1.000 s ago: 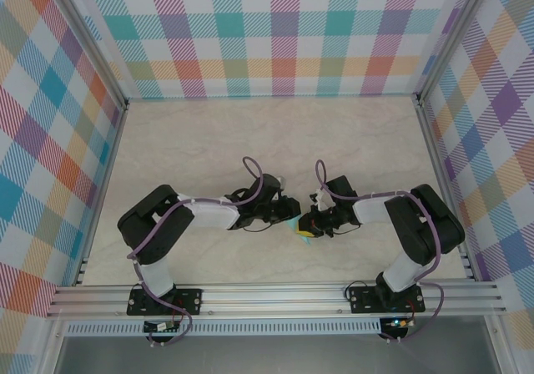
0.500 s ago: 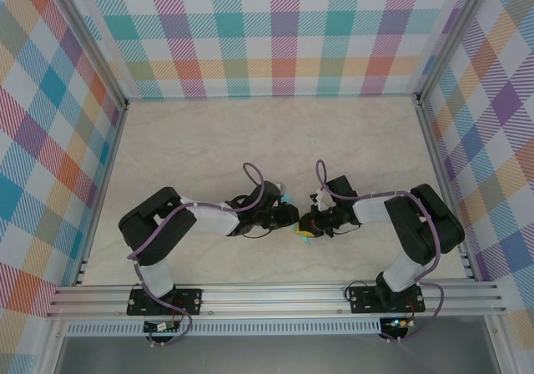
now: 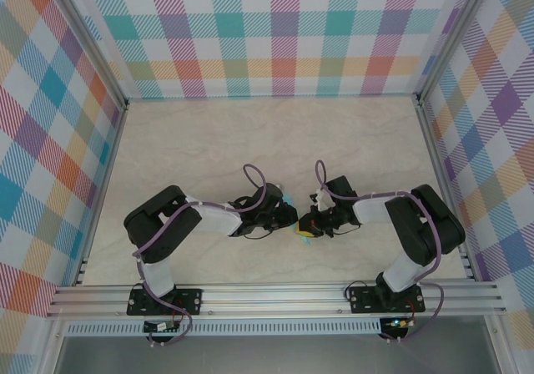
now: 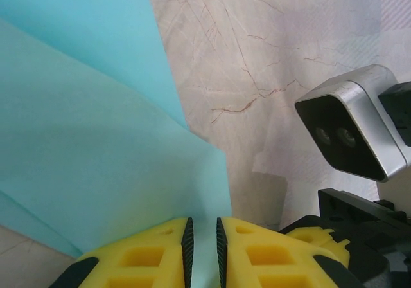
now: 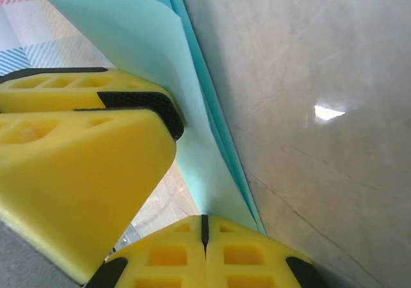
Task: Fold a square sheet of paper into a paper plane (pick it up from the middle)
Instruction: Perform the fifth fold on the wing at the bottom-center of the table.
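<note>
Where the two arms meet near the middle of the table [image 4: 289, 37], the square sheet of paper [image 4: 96, 140] rests on the marbled top. It is plain turquoise and already folded, with smooth overlapping layers and one sharp slanted edge. The right gripper [image 5: 204, 233] is clenched on its lower edge. The left gripper [image 4: 204, 236] has its pads a narrow slit apart with teal between them; I cannot tell whether they pinch it. Since a second ago the left arm has lowered its gripper, and a teal tip now shows beyond the left gripper.
</note>
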